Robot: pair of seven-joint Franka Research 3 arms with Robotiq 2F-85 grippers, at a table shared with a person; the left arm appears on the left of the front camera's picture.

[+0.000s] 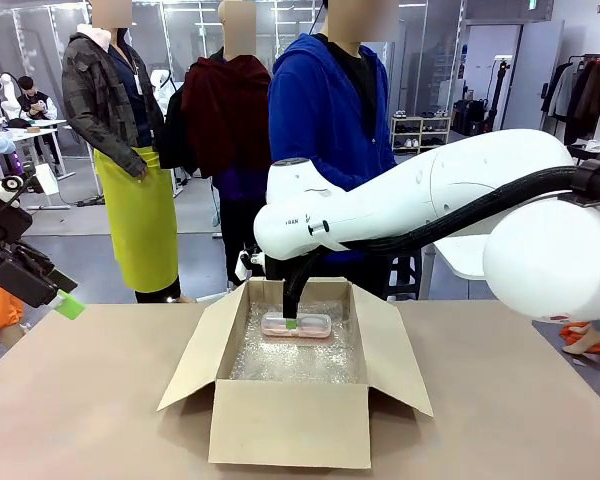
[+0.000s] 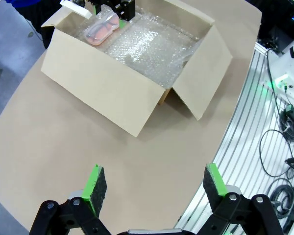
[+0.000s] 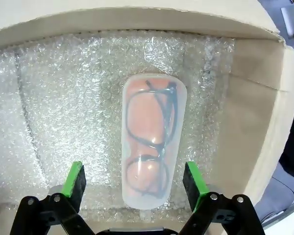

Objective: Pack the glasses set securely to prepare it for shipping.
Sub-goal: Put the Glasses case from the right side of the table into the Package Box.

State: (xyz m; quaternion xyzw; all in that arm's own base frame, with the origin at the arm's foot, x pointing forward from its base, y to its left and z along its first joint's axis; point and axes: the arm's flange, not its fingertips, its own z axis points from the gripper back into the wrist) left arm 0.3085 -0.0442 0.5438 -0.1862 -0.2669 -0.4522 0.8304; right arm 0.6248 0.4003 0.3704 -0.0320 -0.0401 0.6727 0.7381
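**Already boxed: pink case on the bubble wrap, both pairs of fingers open**

Nearest the robot, the left fingers (image 2: 95, 188) hang spread wide over the bare tan surface (image 2: 63, 147), green pads well apart, holding nothing. In the front view they sit at the left edge (image 1: 70, 305), well apart from the box.

Next comes the brown cardboard box (image 1: 290, 425), standing open on the surface with its flaps folded outward. Its floor is lined with bubble wrap (image 3: 63, 98).

On that lining, toward the far wall, lies the pale pink glasses case (image 3: 152, 147). It is oblong with rounded ends, and its shell is milky and translucent. Dark-framed eyeglasses show through it, folded, with both lenses outlined. From the front it lies crosswise (image 1: 315, 326), flat on the wrap.

The right fingers (image 3: 74, 183) reach down into the box and straddle the middle of the case. They are open wide, a pad on either side, and not clamped on it.

Beyond the box, a person in a blue jacket (image 1: 325, 110) stands at the far side.
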